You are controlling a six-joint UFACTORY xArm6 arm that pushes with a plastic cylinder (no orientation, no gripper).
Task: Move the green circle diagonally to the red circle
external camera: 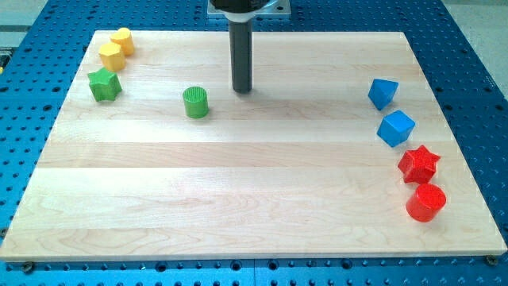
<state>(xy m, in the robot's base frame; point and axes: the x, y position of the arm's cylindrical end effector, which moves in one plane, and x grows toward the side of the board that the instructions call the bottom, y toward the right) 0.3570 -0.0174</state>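
The green circle (195, 102) stands on the wooden board at the upper left of centre. The red circle (425, 202) stands far off at the view's lower right, near the board's right edge. My tip (242, 90) rests on the board just right of the green circle and slightly above it, with a small gap between them.
A green star (104, 84) and two yellow blocks (111, 56) (121, 40) sit at the upper left. A blue triangular block, a blue cube and a red star (418, 164) line the right side above the red circle. The board (238, 206) lies on a blue perforated table.
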